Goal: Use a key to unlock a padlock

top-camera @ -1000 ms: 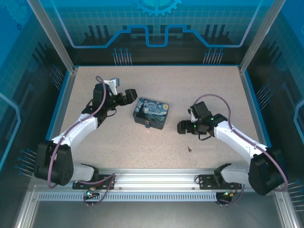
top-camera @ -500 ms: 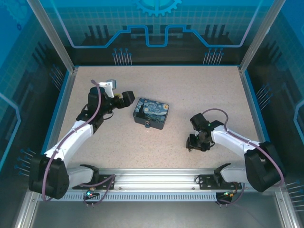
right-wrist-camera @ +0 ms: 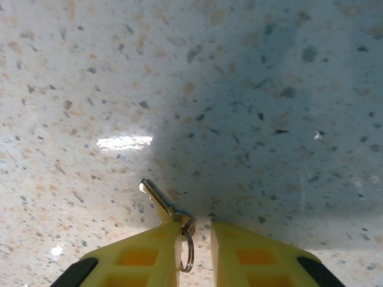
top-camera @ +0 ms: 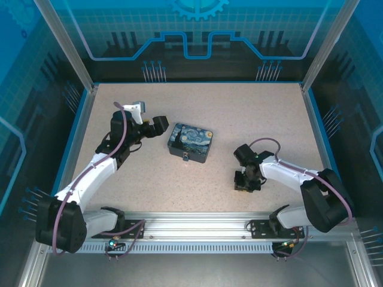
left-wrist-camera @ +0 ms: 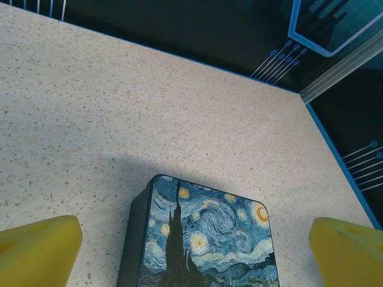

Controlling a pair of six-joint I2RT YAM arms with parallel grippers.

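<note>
From the overhead camera, the speckled beige tabletop [top-camera: 251,113] has the dark-blue rectangular box printed with a swirling starry-night painting [top-camera: 190,142] sitting a little left of centre. The tiny bluish-brassy padlock [top-camera: 187,158] hangs at the box's lower edge in the frame, touching its front face. It is too small for me to read the shackle.

My left gripper [top-camera: 157,124] sits just beside the box's upper-left corner. In its wrist camera the two yellow fingers [left-wrist-camera: 37,251] stand far apart, one in each lower corner of the frame. The painted lid lies between them at the bottom centre, and neither finger touches the box.

My right gripper [top-camera: 245,182] points down at the table right of centre in the overhead frame, well apart from the box. Its wrist camera shows the thin shiny metal key [right-wrist-camera: 158,199] lying flat on the tabletop at lower centre, its blade pointing toward the upper left. The key's head sits at the tip of the finger on the picture's left, and its thin wire ring [right-wrist-camera: 187,254] drops into the slit between the two yellow fingers.

Those fingers are drawn close together with a narrow strip of table visible between them. I cannot tell whether they actually pinch the key or only bracket its ring.
</note>
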